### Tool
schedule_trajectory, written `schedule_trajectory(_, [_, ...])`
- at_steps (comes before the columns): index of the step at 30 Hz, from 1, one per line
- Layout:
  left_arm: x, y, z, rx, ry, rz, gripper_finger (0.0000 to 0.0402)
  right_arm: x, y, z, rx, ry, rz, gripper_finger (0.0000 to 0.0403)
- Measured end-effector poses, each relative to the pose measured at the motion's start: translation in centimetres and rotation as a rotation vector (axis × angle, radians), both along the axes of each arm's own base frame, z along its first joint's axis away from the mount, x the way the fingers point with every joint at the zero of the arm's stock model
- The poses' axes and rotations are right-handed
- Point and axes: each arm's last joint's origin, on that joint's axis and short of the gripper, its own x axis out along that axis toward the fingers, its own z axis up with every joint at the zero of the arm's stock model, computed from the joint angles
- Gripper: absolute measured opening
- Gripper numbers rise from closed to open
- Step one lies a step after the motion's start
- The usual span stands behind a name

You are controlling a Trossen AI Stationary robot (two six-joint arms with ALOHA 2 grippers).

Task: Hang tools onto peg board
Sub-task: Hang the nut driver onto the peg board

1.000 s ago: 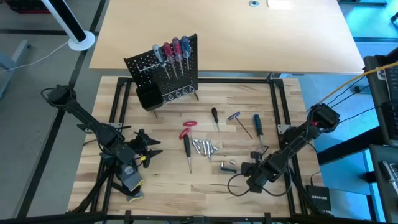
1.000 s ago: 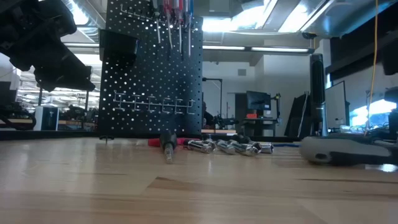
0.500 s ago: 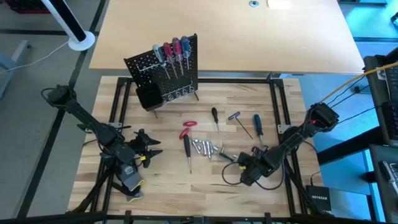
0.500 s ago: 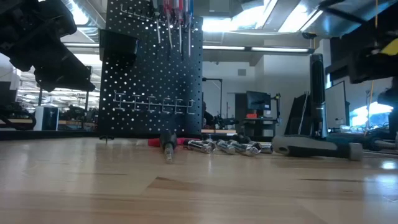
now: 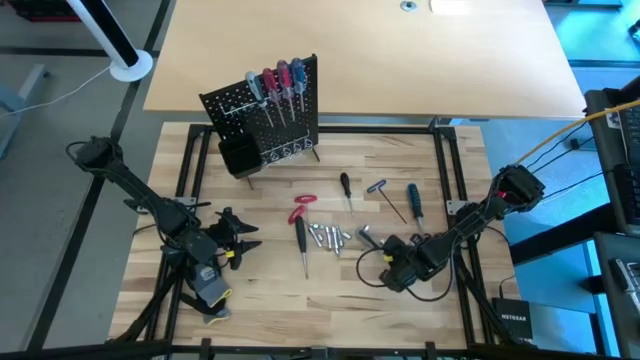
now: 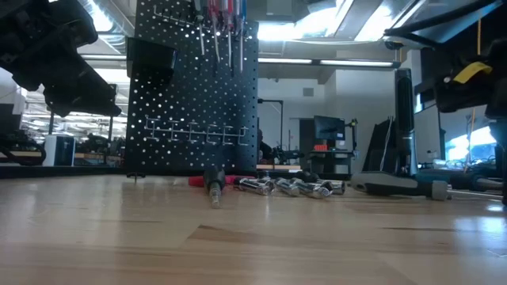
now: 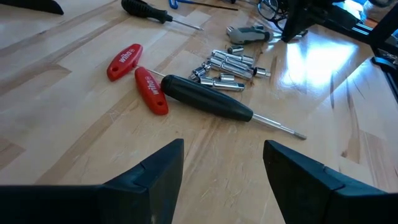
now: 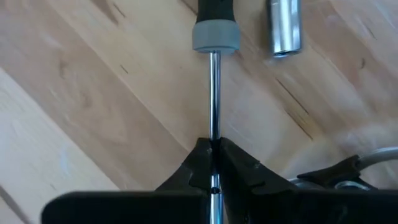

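The black peg board [image 5: 265, 115] stands at the table's far left, with several screwdrivers [image 5: 275, 85] hanging at its top and a black bin [image 5: 237, 155] at its lower corner. My right gripper [image 5: 381, 255] is low over the table's near right, shut on a short screwdriver with a dark handle and grey collar [image 8: 214, 28]; it also shows in the high view [image 5: 366, 238]. My left gripper [image 7: 224, 149] is open and empty above the table's near left [image 5: 235, 245]. Red T-handle tools [image 5: 300, 208], a black screwdriver [image 5: 300, 240] and silver sockets [image 5: 328, 237] lie mid-table. My right gripper pinches the screwdriver's bare metal shaft [image 8: 213, 134] between its two fingertips, a little behind the grey collar. The fingers point almost straight down, across the level shaft. The handle points away toward the sockets, low at table height [image 6: 392, 185]; whether it rests on the wood I cannot tell.
A small black screwdriver [image 5: 345, 187], a blue T-handle tool [image 5: 378, 190] and a blue-handled screwdriver [image 5: 412, 200] lie on the table's far right part. A silver socket [image 8: 283, 25] lies close beside the held handle. A black cable [image 5: 430, 295] loops near the right arm.
My right gripper has moved toward the table's far side and turned, taking the short screwdriver along. The handle has swung from the near side toward the far side and now lies close to the sockets.
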Motion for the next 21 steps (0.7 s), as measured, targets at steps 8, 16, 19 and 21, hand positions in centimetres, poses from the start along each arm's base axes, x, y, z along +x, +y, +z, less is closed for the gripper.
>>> schedule_trajectory(8, [0.0, 0.0, 0.0, 0.000, 0.000, 0.000, 0.0210, 0.6, 0.3, 0.7, -0.027, -0.045, -0.024, 0.0019])
schedule_trajectory(16, [0.0, 0.0, 0.0, 0.000, 0.000, 0.000, 0.0210, 3.2, 1.7, 4.5, -0.126, -0.182, 0.122, 0.0019])
schedule_trajectory(19, [0.0, 0.0, 0.0, 0.000, 0.000, 0.000, 0.0210, 3.9, 2.0, 6.2, -0.170, -0.217, 0.154, 0.0019])
schedule_trajectory(21, [0.0, 0.0, 0.0, 0.000, 0.000, 0.000, 0.0210, 4.1, 2.1, 7.1, -0.193, -0.221, 0.163, 0.0019])
